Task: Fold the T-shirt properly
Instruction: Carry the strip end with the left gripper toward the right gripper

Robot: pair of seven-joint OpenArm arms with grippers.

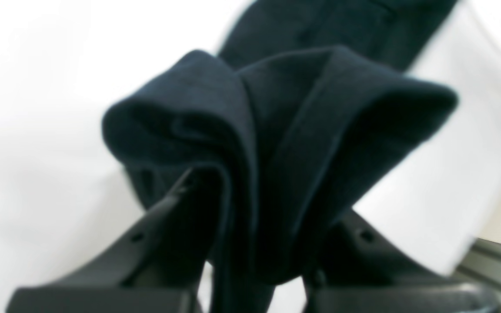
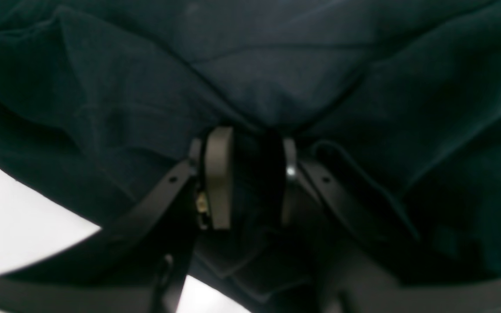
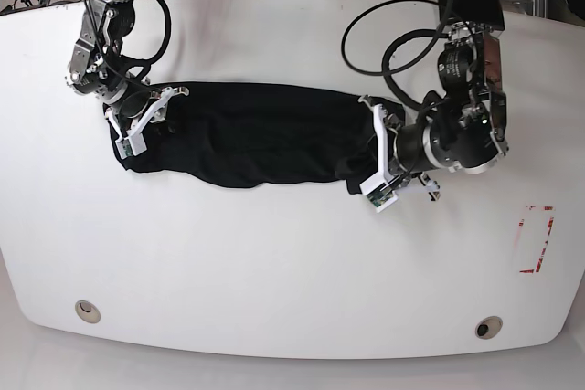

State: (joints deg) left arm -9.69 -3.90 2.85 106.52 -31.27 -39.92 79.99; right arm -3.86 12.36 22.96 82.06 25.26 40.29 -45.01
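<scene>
The black T-shirt [image 3: 247, 134] lies as a long band across the white table [image 3: 274, 262], held at both ends. At its right end in the base view, my left gripper [image 3: 367, 151] is shut on a bunched fold. The left wrist view shows that fold [image 1: 276, 108] rising between the dark fingers [image 1: 163, 226], with my left gripper [image 1: 259, 204] lifted well off the table. At the band's left end, my right gripper [image 3: 137, 122] is shut on the cloth. In the right wrist view the T-shirt [image 2: 276, 65] fills the frame and the grey pads [image 2: 218, 174] of my right gripper [image 2: 252, 174] pinch it.
A red-outlined rectangle [image 3: 537, 239] is marked on the table at the right. Black cables [image 3: 384, 43] loop behind the left arm. Two round holes [image 3: 87, 310] [image 3: 487, 327] sit near the front edge. A metal rail [image 1: 494, 265] runs along the table's edge.
</scene>
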